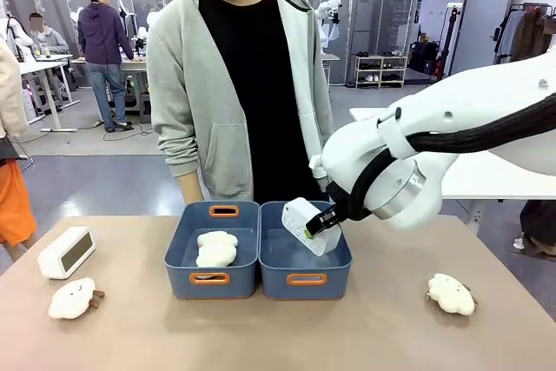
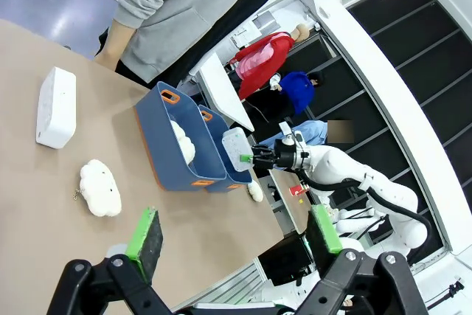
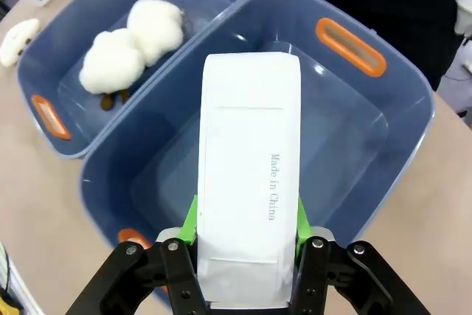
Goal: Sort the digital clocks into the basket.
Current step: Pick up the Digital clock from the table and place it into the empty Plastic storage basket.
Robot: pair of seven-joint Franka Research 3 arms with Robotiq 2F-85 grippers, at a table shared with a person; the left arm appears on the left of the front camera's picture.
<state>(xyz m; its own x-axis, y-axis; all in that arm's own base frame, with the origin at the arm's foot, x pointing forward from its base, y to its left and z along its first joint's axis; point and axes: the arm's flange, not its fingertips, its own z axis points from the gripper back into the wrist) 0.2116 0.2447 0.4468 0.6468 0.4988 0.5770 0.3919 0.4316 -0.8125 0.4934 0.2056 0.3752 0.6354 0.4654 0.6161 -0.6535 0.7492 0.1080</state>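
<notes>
My right gripper (image 1: 320, 225) is shut on a white digital clock (image 1: 306, 223), holding it tilted just over the right-hand slate-blue basket (image 1: 306, 279). In the right wrist view the clock (image 3: 251, 175) sits between the green pads with its plain back up, above that basket's (image 3: 383, 127) bare floor. The second clock (image 1: 67, 252) lies on the table at the far left, apart from both arms. My left gripper (image 2: 234, 232) hangs open high above the table, with that second clock (image 2: 56, 106) far ahead of it.
The twin bin (image 1: 211, 277) on the left holds two white cloud plushes (image 1: 215, 249). Another plush (image 1: 72, 298) lies by the left clock, and a fourth (image 1: 451, 293) at the right. A person (image 1: 239, 84) stands close behind the bins.
</notes>
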